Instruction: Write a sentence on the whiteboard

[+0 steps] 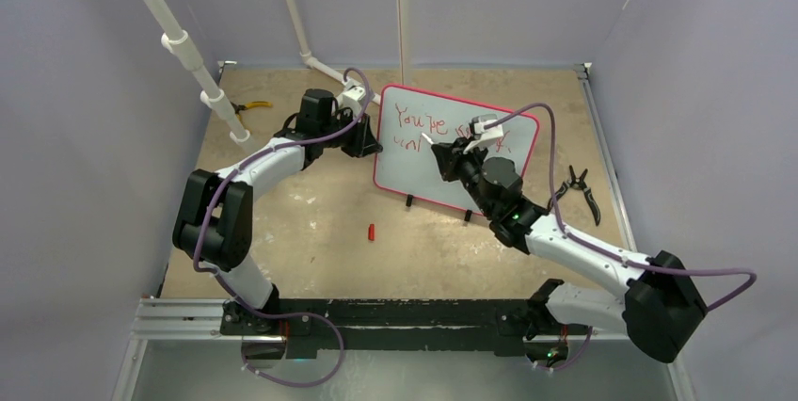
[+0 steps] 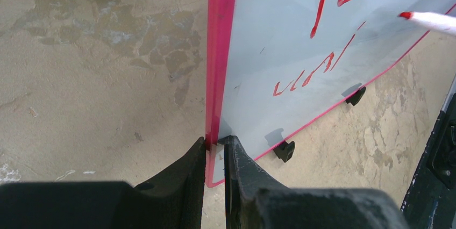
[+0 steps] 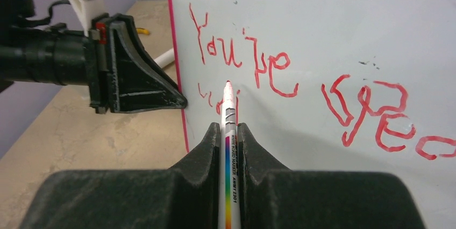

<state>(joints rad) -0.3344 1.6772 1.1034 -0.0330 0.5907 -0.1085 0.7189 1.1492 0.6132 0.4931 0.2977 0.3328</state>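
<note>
While left tool (image 2: 216, 142) clamps whiteboard (image 2: 279, 35) edge, right tool (image 3: 228, 128) pinches marker (image 3: 228, 100), tip near sentence (image 3: 259, 68).

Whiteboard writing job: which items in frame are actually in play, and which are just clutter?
In play:
whiteboard, clamped at its edge by the left gripper
sentence in red
marker, held in the right gripper

Lying about:
small red cap-like piece
yellow-handled pliers
black pliers
white pipes
</note>
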